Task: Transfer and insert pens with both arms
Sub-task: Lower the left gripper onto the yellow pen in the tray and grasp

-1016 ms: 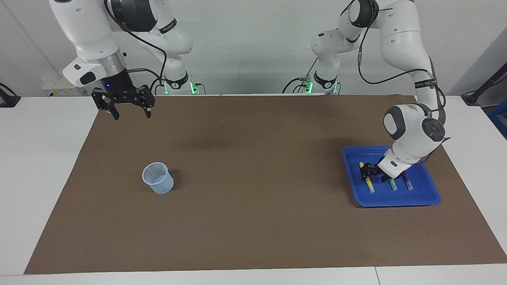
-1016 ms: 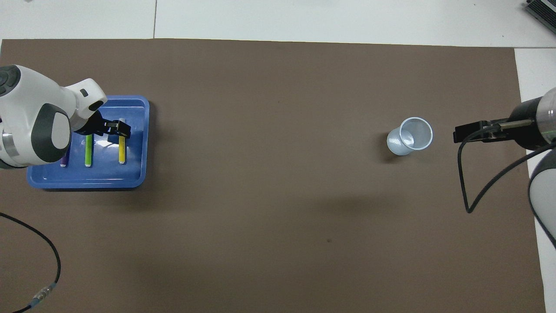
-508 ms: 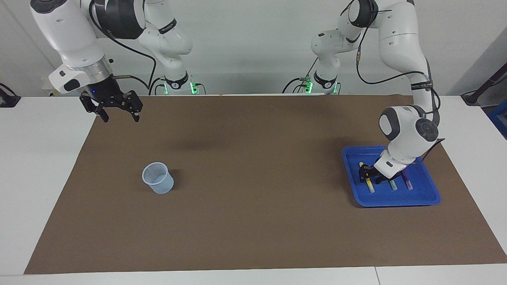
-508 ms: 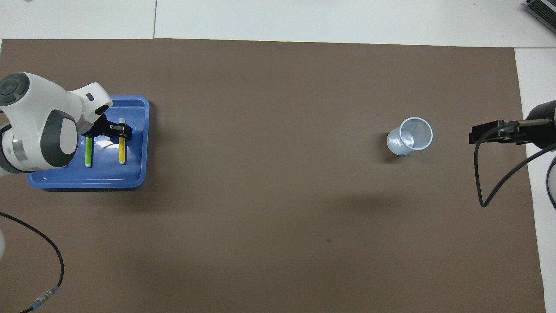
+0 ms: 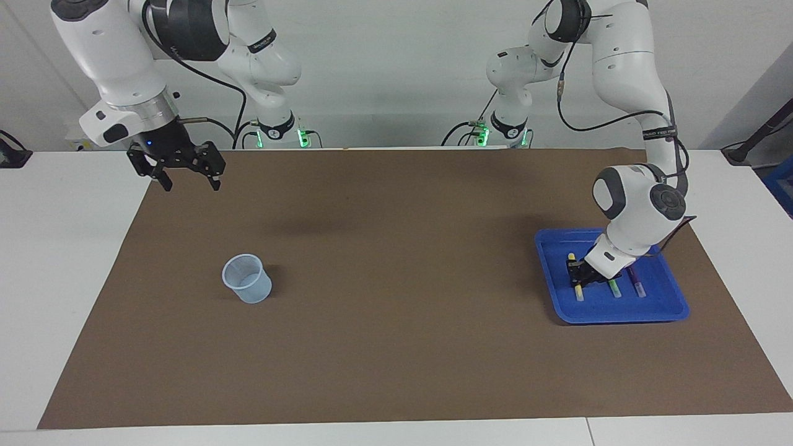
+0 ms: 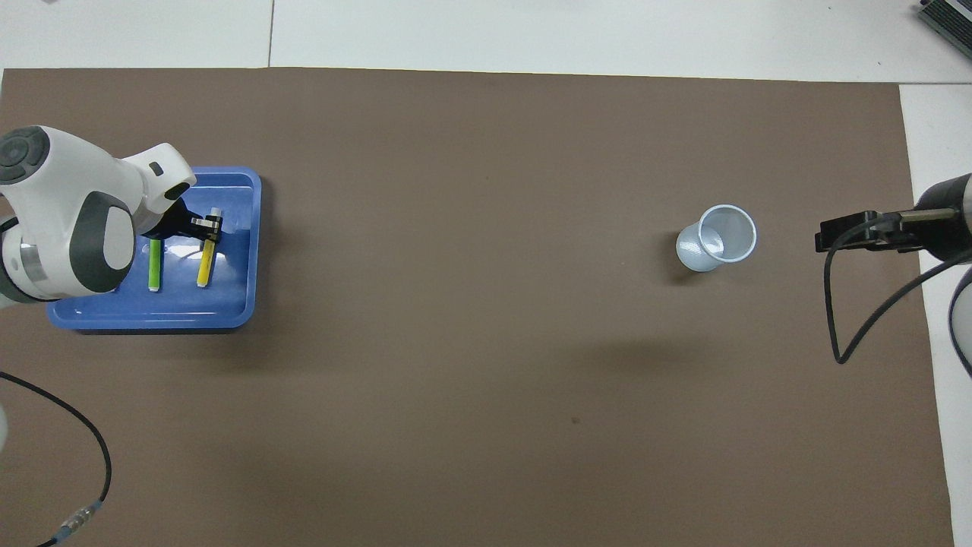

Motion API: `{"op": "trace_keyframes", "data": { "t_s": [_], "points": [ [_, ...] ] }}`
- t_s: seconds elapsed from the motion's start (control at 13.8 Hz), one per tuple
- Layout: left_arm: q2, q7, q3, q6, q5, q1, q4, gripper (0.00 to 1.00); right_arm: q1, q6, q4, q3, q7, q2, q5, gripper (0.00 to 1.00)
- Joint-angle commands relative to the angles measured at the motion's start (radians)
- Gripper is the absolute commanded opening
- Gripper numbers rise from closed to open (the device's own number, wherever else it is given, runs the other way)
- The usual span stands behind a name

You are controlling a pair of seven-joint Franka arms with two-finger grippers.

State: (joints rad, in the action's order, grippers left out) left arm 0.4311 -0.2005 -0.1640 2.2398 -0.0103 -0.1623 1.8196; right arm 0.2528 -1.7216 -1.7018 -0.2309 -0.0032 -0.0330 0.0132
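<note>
Down in the blue tray (image 5: 619,313), at the left arm's end of the table, the yellow pen (image 5: 576,282) sits between the fingers of the left gripper (image 5: 582,272), which are closed around it near its pale end. In the overhead view the pen (image 6: 203,266) lies slightly askew to the green pen (image 6: 155,264) beside it, with its pale end away from the robots; whether it has left the tray floor I cannot tell. The green pen (image 5: 613,287) lies flat just beside the gripper, and the purple pen (image 5: 637,286) next to that, toward the tray's outer wall, hidden under the left arm's wrist in the overhead view. All three lie roughly side by side, running lengthwise toward the robots.

The tray rests on a brown mat (image 5: 396,310) close to the mat's edge at that end, and its raised rim (image 6: 254,251) stands just beside the yellow pen on the side facing the middle of the table. From that rim a wide stretch of bare mat runs to a pale translucent cup (image 5: 246,279), standing upright with its mouth open upward, well apart from the tray and toward the right arm's end.

The right gripper (image 5: 186,176) hangs in the air over the mat's corner by the white table (image 5: 62,248), its fingers spread wide and holding nothing; that arm waits.
</note>
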Motion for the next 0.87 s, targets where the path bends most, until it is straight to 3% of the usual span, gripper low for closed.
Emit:
{"op": "trace_keyframes", "data": {
  "t_s": [0.0,0.58,0.8],
  "points": [
    [-0.023,-0.011,0.008,-0.028,0.006,-0.005,0.012,0.0,0.002,0.004,-0.012,-0.004,-0.017,-0.016,-0.004,1.0],
    [-0.035,-0.02,0.004,-0.227,0.0,-0.006,-0.157,0.0,0.02,-0.007,-0.004,0.005,-0.021,-0.041,0.001,1.0],
    [-0.077,-0.004,0.009,-0.337,-0.15,0.0,-0.167,0.0,0.014,0.005,-0.005,0.005,-0.023,-0.048,0.001,1.0]
  ]
}}
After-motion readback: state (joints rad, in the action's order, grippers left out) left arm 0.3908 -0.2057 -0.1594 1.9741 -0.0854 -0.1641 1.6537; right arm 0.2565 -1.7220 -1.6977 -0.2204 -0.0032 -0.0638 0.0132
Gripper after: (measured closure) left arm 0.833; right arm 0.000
